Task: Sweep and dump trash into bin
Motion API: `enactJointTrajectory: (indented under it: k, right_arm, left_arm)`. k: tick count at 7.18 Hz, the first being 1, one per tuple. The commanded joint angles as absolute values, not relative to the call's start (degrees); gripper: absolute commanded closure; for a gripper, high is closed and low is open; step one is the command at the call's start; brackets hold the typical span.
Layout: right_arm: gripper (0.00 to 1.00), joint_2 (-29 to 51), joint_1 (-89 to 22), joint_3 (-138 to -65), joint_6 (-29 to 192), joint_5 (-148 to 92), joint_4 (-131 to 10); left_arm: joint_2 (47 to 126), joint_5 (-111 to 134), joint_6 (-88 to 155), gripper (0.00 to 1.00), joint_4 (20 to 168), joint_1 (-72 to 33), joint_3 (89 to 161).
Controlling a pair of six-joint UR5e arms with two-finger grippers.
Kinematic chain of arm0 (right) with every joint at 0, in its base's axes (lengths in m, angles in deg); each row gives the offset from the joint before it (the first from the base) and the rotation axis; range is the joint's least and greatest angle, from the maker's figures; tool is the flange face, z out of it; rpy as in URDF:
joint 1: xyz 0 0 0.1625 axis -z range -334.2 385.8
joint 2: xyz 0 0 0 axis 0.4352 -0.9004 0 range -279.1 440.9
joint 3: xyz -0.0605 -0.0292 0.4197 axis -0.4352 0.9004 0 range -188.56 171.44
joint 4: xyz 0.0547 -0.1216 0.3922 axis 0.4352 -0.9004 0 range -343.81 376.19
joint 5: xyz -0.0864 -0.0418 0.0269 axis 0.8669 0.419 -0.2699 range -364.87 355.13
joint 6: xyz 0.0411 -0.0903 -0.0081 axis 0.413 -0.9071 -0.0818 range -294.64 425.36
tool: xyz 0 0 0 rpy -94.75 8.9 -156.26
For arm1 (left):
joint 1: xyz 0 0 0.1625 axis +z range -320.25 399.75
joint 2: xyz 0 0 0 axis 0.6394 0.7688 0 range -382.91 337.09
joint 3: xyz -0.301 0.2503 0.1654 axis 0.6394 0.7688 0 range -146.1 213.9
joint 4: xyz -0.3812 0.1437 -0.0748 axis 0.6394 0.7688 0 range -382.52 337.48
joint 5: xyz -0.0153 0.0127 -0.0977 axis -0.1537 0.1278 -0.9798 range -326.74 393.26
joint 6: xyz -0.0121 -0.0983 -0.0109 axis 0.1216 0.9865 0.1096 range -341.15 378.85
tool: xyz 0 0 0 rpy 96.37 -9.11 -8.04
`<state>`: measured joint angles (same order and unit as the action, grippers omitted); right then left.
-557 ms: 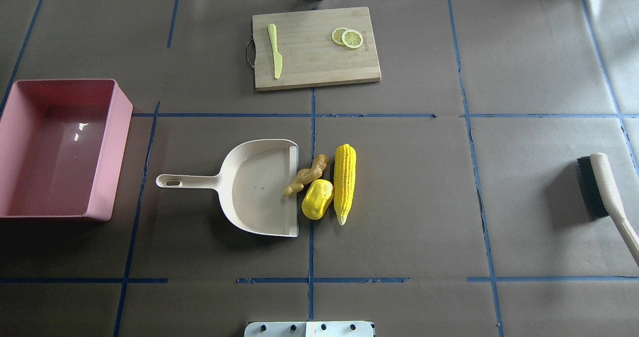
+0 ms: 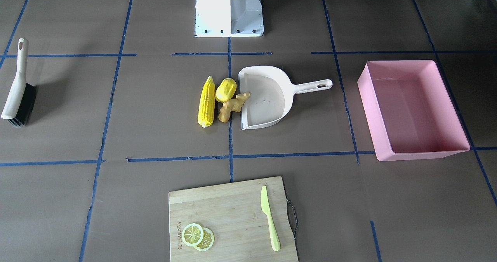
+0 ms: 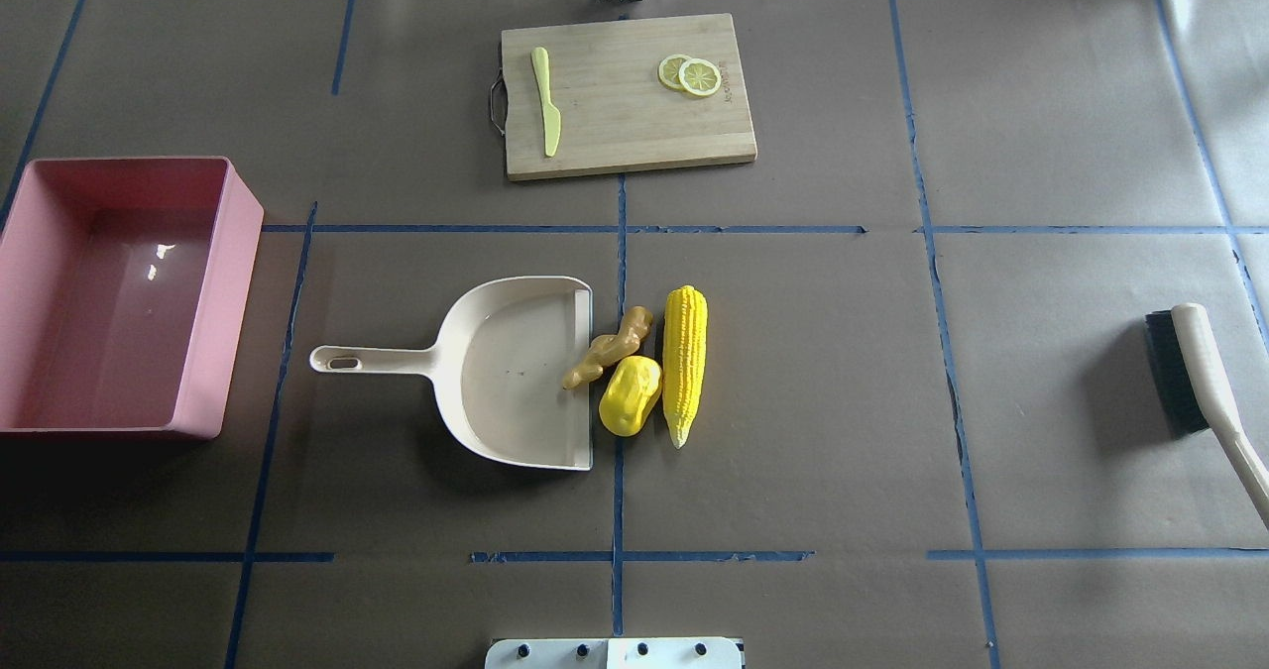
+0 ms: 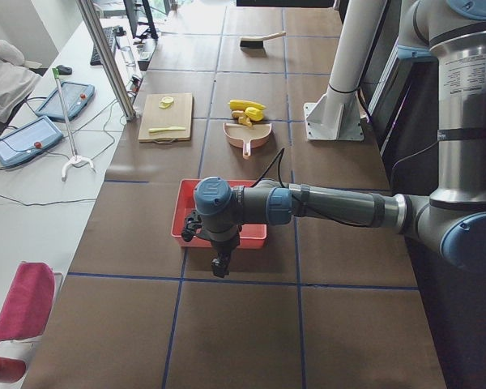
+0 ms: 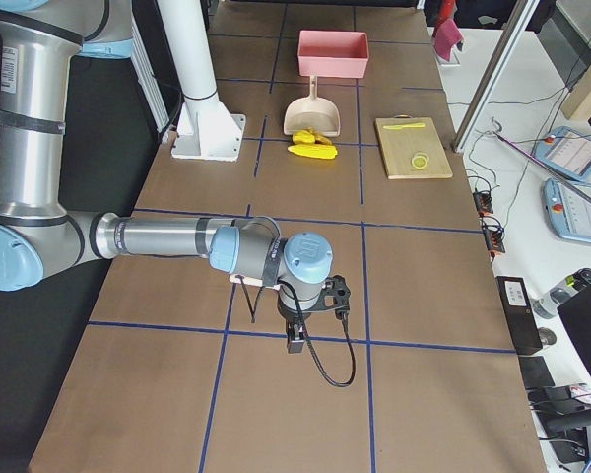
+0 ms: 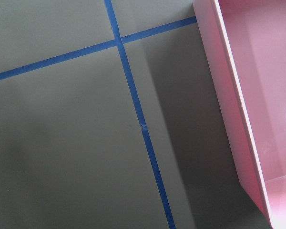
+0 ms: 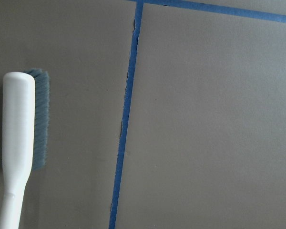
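The trash lies mid-table: a yellow corn cob point(image 3: 684, 364), a rounded yellow fruit point(image 3: 631, 395) and a tan ginger root point(image 3: 608, 348) whose end rests on the lip of the cream dustpan point(image 3: 496, 372). The pink bin point(image 3: 238, 302) stands empty at the table's left end. My left gripper point(image 4: 219, 263) shows only in the exterior left view, hanging beside the bin's outer wall point(image 6: 238, 109); I cannot tell whether it is open. My right gripper point(image 5: 295, 343) shows only in the exterior right view, above the brush point(image 7: 19, 129); I cannot tell its state.
A hand brush point(image 3: 1190, 372) with black bristles lies at the table's right end. A wooden cutting board point(image 3: 634, 124) at the far side carries a light-green knife point(image 3: 545, 99) and lemon slices point(image 3: 691, 74). Blue tape lines cross the brown table.
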<state>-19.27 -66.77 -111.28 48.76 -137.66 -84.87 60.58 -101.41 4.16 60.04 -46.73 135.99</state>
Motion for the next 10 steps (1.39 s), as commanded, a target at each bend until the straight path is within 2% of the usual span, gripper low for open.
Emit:
enactJointTrajectory:
  k: [1,4,6,8,10]
  right_arm:
    - [0.0,-20.78,-66.23,-111.57,53.98,-140.99,-76.47]
    - [0.0,-24.99,-56.61,-112.79,77.66,-140.58,-54.1]
    - [0.0,-27.62,-48.69,-119.53,90.71,-139.96,-52.71]
    - [0.0,-33.32,-43.57,-120.45,97.76,-137.51,-44.87]
    - [0.0,-34.15,-35.34,-120.45,107.85,-132.1,-39.9]
  left_arm:
    - [60.59,-101.48,4.18,0.0,60.09,-46.73,135.94]
    - [60.59,-101.83,4.18,0.0,60.09,-46.73,136.03]
    - [60.59,-101.83,4.09,0.0,60.09,-46.73,136.12]
    - [60.59,-101.92,4.09,0.0,60.09,-46.73,136.12]
    - [60.5,-101.92,4.09,0.0,60.18,-46.73,136.12]
